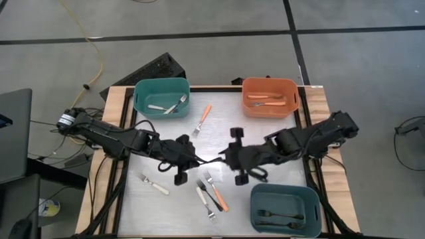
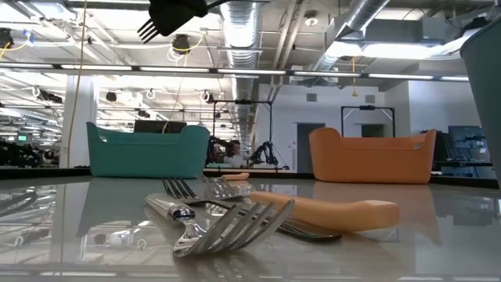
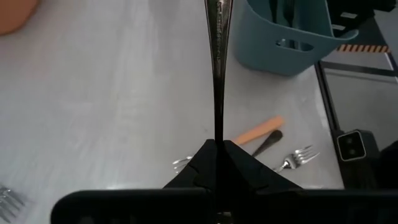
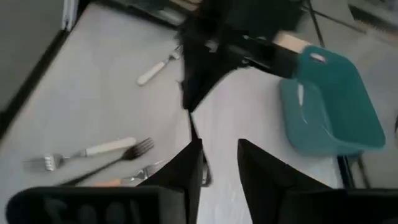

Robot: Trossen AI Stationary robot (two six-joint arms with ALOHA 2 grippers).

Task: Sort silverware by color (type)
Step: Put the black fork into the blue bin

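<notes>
**Black fork held mid-table between two grippers**

High view: three bins; orange bin (image 1: 269, 97) is the landmark. Below it, left gripper (image 1: 196, 161) and right gripper (image 1: 229, 158) meet.

Left wrist: fingers clenched on black fork (image 3: 217, 74).

Right wrist: fingers parted. No readable writing.

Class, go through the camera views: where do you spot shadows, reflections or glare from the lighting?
High view: both arms throw soft shadows on the pale grey tabletop. Low view: that tabletop shines with reflected ceiling light in front of the teal plastic bin and the orange plastic bin. Left wrist view: a thin highlight runs along the slim black fork clamped in the left gripper.
</notes>
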